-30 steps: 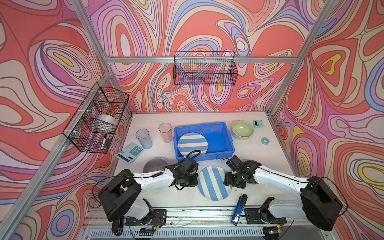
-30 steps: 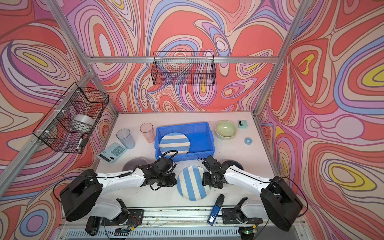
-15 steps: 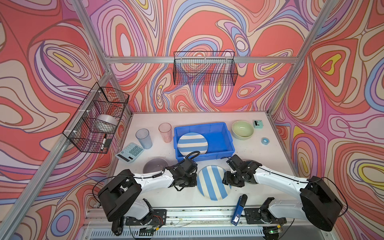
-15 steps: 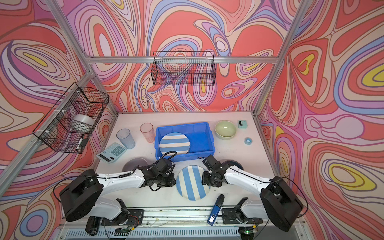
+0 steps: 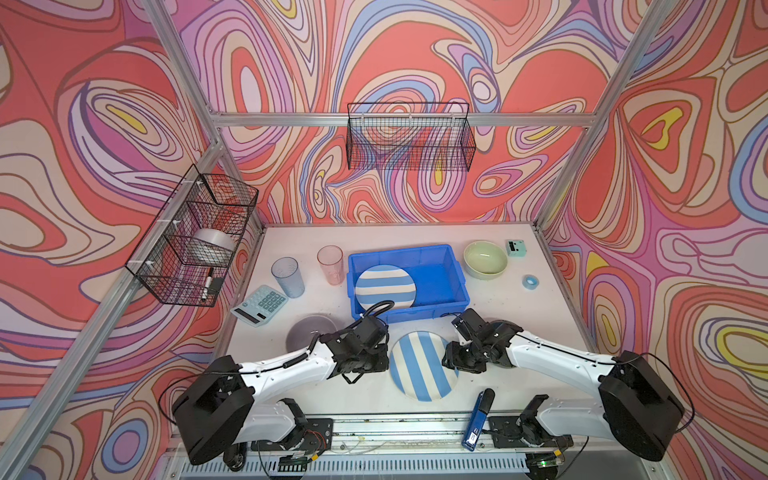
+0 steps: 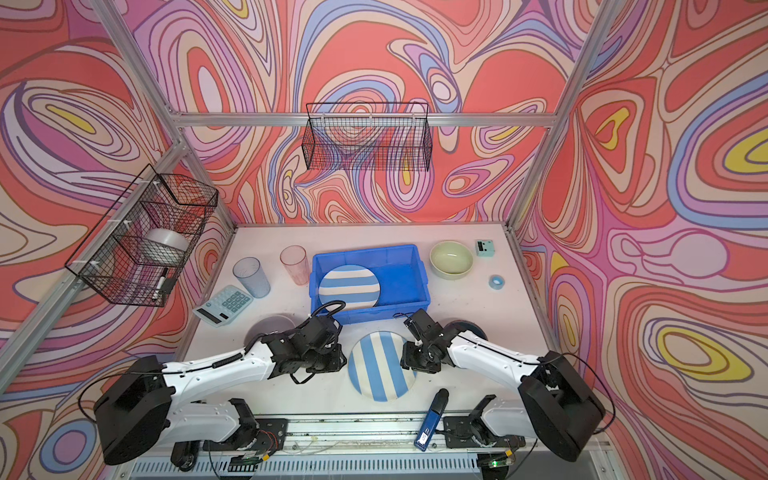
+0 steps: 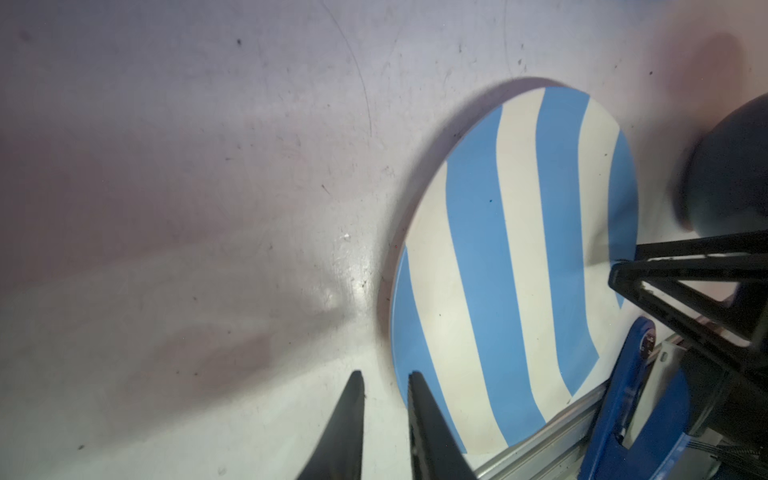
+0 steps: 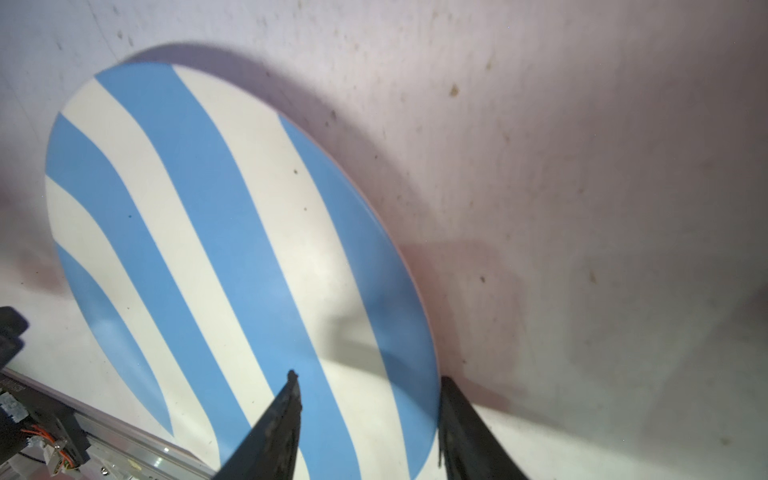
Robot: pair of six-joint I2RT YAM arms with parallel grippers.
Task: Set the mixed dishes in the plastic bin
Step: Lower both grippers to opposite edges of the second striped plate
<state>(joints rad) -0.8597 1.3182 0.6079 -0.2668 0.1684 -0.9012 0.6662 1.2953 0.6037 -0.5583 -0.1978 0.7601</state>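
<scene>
Right gripper [image 8: 370, 378]: standing spread astride the rim of the striped plate [image 5: 424, 365], lying on the table [image 5: 548, 299] in front of the plastic bin [image 5: 440, 286], not yet pinching. Recommending closing firmly before lifting, then clearing the bin wall. Left gripper [image 7: 384, 376]: hanging nearly closed, empty, beside the opposite edge.

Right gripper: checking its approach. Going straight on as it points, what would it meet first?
Probably the near rim of the blue-and-white striped plate on the table; the right gripper straddles that edge, jaws apart.
</scene>
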